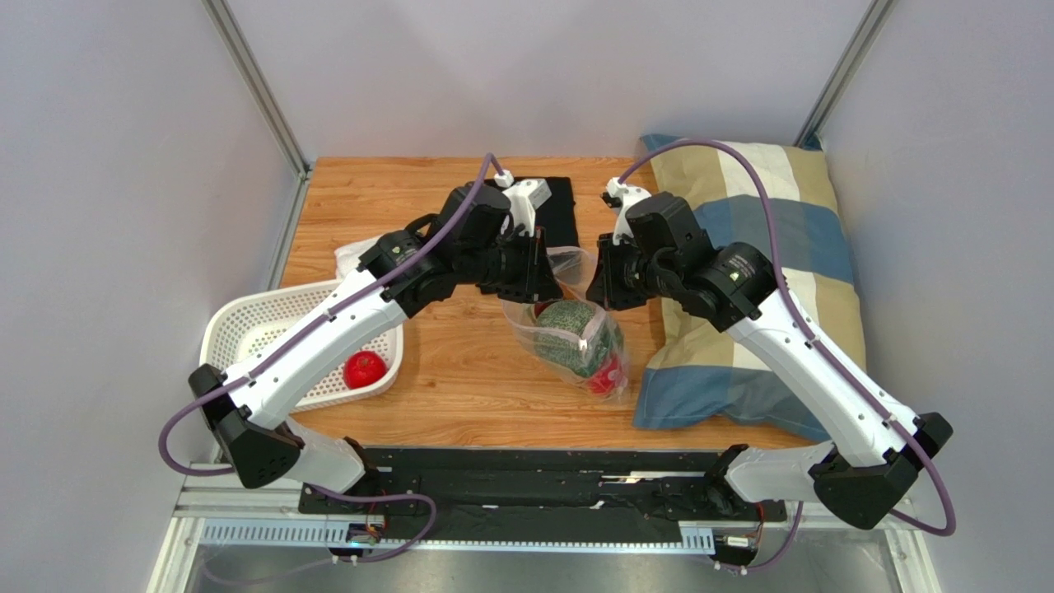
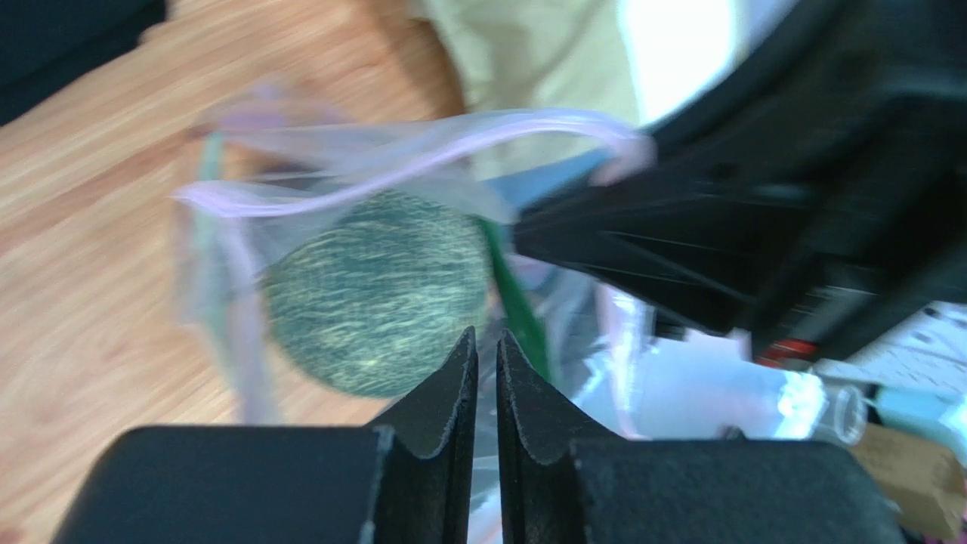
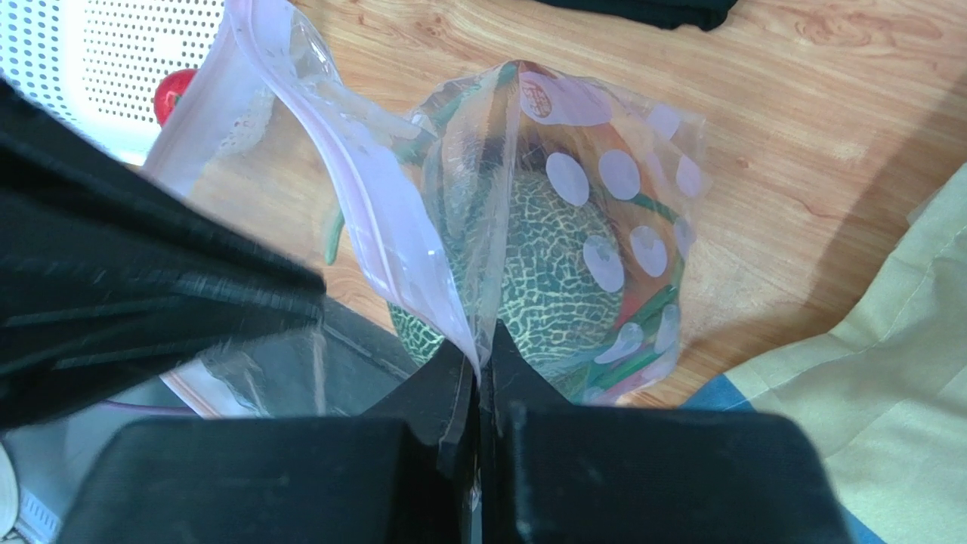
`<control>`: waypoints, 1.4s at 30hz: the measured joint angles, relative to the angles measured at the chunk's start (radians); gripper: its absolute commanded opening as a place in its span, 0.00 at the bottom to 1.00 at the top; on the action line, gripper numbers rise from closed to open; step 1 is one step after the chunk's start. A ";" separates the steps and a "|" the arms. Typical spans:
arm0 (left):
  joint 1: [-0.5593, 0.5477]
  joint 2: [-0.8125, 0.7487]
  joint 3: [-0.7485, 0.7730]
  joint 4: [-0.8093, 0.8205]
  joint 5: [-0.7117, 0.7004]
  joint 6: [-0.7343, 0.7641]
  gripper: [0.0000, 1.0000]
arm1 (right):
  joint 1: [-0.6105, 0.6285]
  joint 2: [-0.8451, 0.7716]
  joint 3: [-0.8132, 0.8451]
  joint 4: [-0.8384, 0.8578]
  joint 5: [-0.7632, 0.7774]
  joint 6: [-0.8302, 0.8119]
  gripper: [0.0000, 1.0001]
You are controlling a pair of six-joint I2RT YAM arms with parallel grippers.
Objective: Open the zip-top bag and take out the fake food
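Top view: bag (image 1: pixel 575 334) held by right gripper, over table (image 1: pixel 458 371).
Left gripper (image 2: pixel 486 340): jaws shut, empty.
Right gripper (image 3: pixel 480 340): jaws clamped on bag rim.
Food (image 3: pixel 551 266): green ball, inside bag.

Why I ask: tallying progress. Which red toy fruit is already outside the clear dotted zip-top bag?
The red round toy fruit lying in the white perforated basket; the other red piece is inside the clear dotted zip-top bag.
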 measured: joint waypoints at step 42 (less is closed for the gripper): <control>0.002 0.116 -0.673 0.296 -0.323 0.016 0.38 | 0.114 0.270 -0.167 0.224 -0.143 0.142 0.00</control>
